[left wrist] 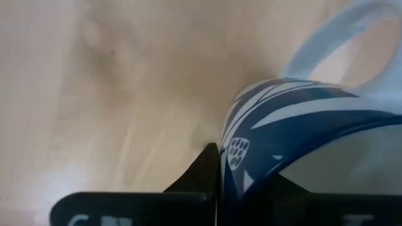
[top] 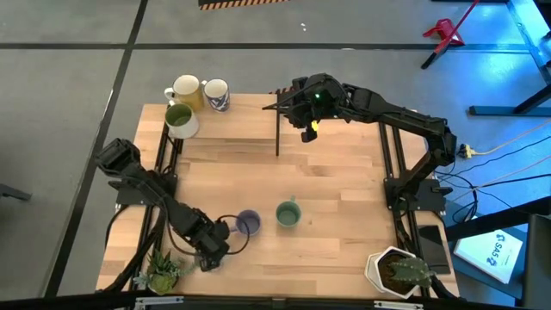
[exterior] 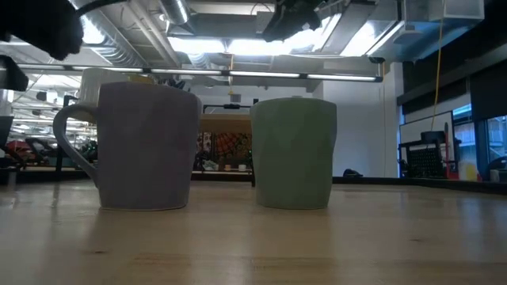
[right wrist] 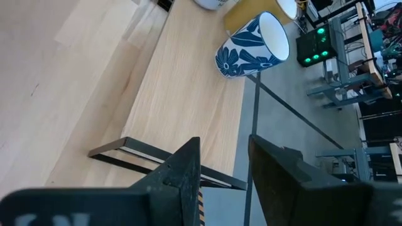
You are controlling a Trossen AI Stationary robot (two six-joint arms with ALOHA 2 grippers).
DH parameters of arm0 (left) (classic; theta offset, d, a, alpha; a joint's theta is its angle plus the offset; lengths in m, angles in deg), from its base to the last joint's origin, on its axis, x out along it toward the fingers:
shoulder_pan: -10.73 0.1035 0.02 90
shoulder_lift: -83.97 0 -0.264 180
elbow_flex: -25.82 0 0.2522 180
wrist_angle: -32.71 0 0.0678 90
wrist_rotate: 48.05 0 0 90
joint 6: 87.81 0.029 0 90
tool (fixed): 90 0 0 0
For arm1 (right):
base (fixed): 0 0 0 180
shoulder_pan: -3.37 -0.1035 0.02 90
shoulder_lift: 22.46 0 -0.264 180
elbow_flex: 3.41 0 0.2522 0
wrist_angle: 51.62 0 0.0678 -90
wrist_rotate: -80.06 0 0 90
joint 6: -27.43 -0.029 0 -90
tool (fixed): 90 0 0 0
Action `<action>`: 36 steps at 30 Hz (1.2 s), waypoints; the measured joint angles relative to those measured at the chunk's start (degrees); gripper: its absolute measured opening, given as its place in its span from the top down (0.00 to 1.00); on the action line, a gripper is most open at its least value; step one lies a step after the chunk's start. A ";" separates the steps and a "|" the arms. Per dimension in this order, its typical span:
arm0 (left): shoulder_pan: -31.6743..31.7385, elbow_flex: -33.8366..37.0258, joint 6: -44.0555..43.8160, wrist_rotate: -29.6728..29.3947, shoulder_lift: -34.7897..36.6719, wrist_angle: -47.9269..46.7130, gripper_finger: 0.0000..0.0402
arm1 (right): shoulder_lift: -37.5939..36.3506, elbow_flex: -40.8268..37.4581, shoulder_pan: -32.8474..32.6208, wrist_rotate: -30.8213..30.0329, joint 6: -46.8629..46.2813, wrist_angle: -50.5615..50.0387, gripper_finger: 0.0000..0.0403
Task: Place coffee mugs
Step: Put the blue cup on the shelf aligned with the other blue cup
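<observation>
The purple-blue mug (top: 248,222) stands near the table's near-left, its handle (exterior: 67,134) pointing left. The sage green mug (top: 288,213) stands on its base just to the right of it (exterior: 293,150). My left gripper (top: 225,234) reaches a white mug with a blue pattern from the near-left and is shut on it (left wrist: 232,163). A pale yellow mug (top: 193,100), a white mug with blue flowers (top: 217,93) and a white mug with a green inside (top: 179,120) stand at the far-left corner. My right gripper (top: 307,127) hangs raised over the far edge, narrowly open and holding nothing (right wrist: 225,141). My left gripper has the blue-patterned mug's wall just below the rim (left wrist: 235,147) between its fingers. One finger (left wrist: 210,172) lies against the outside of the wall; the other is on the inside. The mug stands upright with its base (exterior: 142,204) on the table.
A white plant pot (top: 392,269) sits at the near-right corner and a small green plant (top: 164,271) at the near-left. A black metal frame (top: 277,129) stands upright at the far edge (right wrist: 157,157). Bare wood (top: 327,185) spreads across the middle and right.
</observation>
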 joint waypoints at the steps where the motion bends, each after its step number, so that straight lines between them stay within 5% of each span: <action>1: 0.27 -0.01 -1.40 -0.73 0.01 -0.23 0.96 | 0.00 0.00 0.00 0.00 0.02 0.00 0.69; 8: 2.85 -0.01 -12.26 0.22 2.42 -2.65 0.96 | 0.00 0.00 0.00 -0.02 0.48 -0.49 0.69; 16: 2.48 -0.03 -28.05 -0.11 13.65 -3.23 0.96 | 0.00 0.00 0.00 -0.02 1.25 -4.17 0.69; 24: 4.24 -0.09 -49.34 -19.05 25.95 -8.54 0.96 | 0.00 0.00 0.00 -0.02 1.22 -6.63 0.69; 28: 9.51 -2.16 -49.74 -24.49 27.60 -12.39 0.96 | 0.00 0.00 0.00 -0.02 1.20 -7.04 0.69; 36: 24.28 -15.48 -35.78 -29.40 24.75 -26.41 0.96 | 0.00 0.00 0.00 -0.02 1.09 -7.28 0.69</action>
